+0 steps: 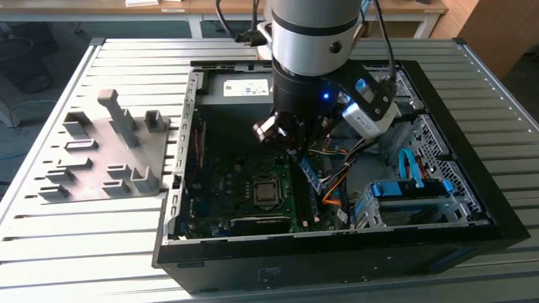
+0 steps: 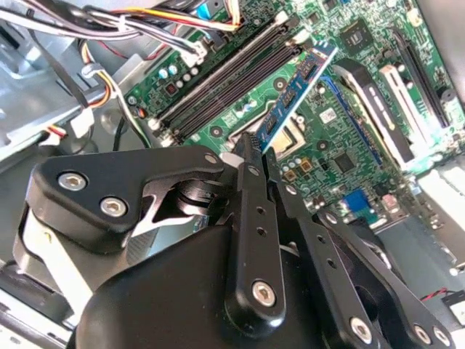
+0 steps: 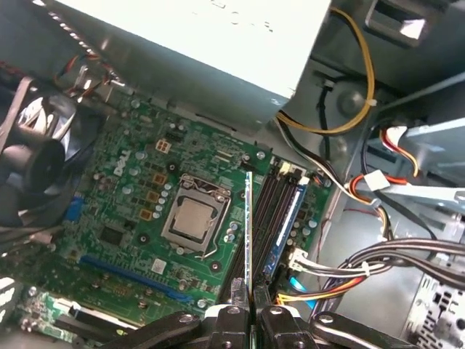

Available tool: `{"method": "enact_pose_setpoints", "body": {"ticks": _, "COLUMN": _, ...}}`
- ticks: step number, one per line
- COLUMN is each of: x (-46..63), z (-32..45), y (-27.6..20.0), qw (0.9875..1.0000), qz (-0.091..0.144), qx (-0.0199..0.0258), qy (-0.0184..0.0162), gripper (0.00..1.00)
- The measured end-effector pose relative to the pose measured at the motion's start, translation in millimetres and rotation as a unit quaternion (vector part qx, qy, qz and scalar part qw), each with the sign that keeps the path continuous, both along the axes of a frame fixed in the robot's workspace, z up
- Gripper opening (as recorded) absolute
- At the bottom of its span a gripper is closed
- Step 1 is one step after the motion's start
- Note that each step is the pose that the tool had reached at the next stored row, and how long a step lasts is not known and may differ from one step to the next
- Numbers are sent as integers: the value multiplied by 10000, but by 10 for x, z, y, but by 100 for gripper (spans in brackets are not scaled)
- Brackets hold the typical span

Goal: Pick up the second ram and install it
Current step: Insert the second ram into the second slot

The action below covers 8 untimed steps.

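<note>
My gripper is shut on the second ram, a thin blue-green board that sticks out from between the fingertips. In the first wrist view the ram shows edge-on, held by the gripper above the black memory slots beside the processor socket. It hangs over the motherboard and is not seated in a slot. In the exterior view the gripper reaches down into the open computer case, over the middle of the board.
A blue strip lies along one slot. Bundled cables crowd the slots' far side; a fan sits beyond the socket. Blue drive brackets fill the exterior view's right of the case. A grey fixture plate lies outside.
</note>
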State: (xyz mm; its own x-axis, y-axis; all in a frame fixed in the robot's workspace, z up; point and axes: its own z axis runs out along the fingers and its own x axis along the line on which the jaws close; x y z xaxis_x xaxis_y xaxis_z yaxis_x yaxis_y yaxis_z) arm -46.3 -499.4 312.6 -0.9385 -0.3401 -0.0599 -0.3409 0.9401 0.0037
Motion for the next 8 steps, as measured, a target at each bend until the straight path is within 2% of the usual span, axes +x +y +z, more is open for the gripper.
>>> {"method": "enact_pose_setpoints", "body": {"ticks": 8, "x": 0, "z": -7, "y": 0, "qw": 9992, "qz": -397, "qx": 0, "qy": 0, "gripper": 14}}
